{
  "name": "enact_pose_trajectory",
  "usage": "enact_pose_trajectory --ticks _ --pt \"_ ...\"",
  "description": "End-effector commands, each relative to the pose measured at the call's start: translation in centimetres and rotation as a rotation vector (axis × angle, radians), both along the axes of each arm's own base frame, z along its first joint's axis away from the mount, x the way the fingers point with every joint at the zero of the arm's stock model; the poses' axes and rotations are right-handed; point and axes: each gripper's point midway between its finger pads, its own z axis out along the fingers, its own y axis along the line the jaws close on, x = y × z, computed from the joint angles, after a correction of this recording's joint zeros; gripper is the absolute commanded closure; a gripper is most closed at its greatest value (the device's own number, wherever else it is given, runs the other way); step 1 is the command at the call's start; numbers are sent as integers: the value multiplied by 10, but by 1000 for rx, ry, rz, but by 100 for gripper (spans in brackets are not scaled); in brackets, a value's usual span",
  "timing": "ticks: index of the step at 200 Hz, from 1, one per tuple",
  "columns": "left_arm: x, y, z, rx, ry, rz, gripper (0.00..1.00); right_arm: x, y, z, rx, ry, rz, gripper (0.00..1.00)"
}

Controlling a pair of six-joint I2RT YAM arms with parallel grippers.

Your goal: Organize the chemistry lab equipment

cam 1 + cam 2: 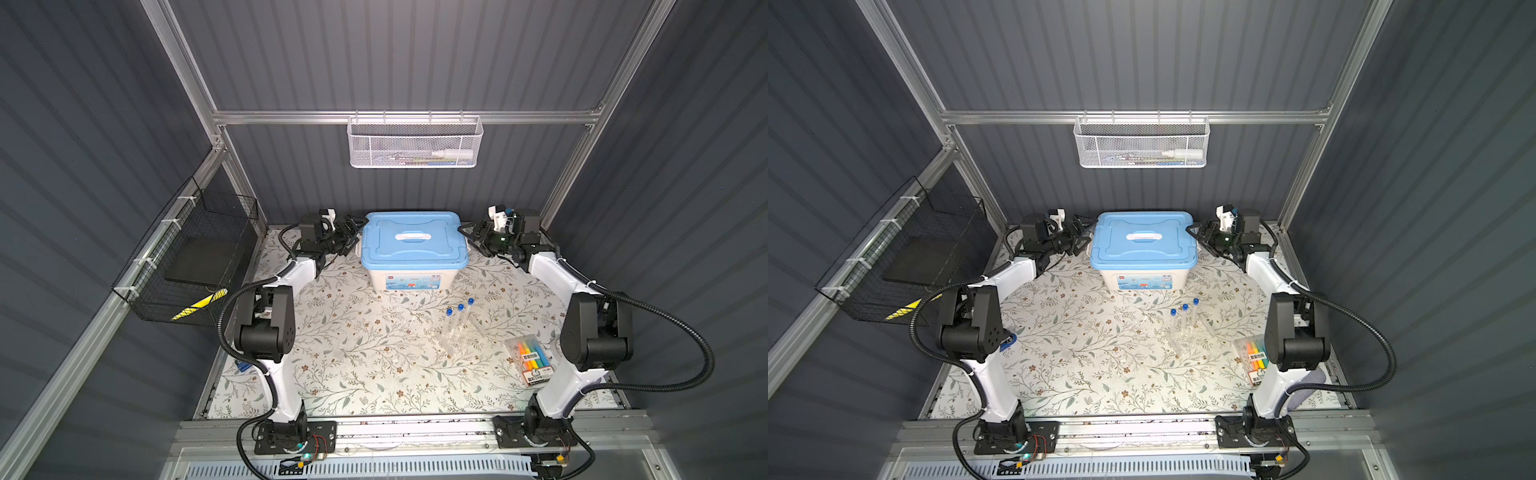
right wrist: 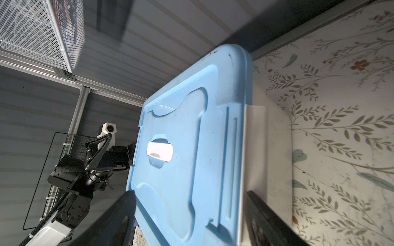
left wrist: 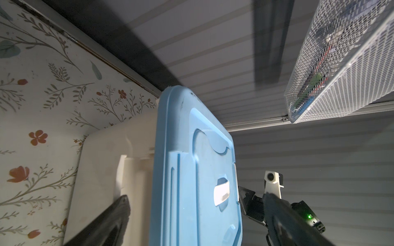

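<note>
Storage box (image 1: 411,280): a white tub at the back centre of the table (image 1: 353,374), closed by a blue lid (image 1: 413,241) with its white handle folded flat.
Left gripper (image 1: 355,239): positioned at the box's left end with jaws spread wide and nothing held. One finger (image 3: 106,223) lies alongside the white wall and the other passes above the lid, so the end of the lid sits between them.
Right gripper (image 1: 467,239): positioned at the opposite end, also spread and empty, straddling the lid edge and the white latch (image 2: 253,149).
Contact: the near fingers are blurred in both wrist views, so whether any pad touches the latch cannot be told.
Reason for the stance: there is one gripper at each end, so both latches probably have to be released before the lid will lift.
Test tubes (image 1: 459,316): three, with blue caps, standing upright in a clear rack (image 1: 453,336) in front of the box, right of centre and apart from it. The rack keeps them from rolling.
Other lab pieces: none visible on the tabletop.
Highlighter pack (image 1: 532,357): lies just beside the rack, near the right arm. It is not lab equipment and should stay out of the box.
Step in hand: opening the box; no packing has begun.
Caution: an uneven pull could slide the box forward toward the rack.
</note>
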Motion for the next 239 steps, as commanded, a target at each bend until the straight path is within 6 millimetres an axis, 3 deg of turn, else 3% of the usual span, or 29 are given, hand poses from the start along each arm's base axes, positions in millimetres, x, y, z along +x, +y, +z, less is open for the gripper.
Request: enact_pose_trajectory --ticks 1,98,173,208,239 --pt "-9 -6 18 0 -33 -24 1 0 8 26 7 -53 18 19" --pt "-11 -30 13 3 -29 -67 1 0 18 13 -34 0 32 21" --pt "-13 -14 13 64 -18 -28 0 -3 -1 27 -79 -43 -12 19" --pt "-14 2 24 107 -38 14 0 -4 -3 31 -80 -61 -8 19" --pt "-17 16 26 138 -29 40 0 0 -6 23 -71 -37 -15 18"
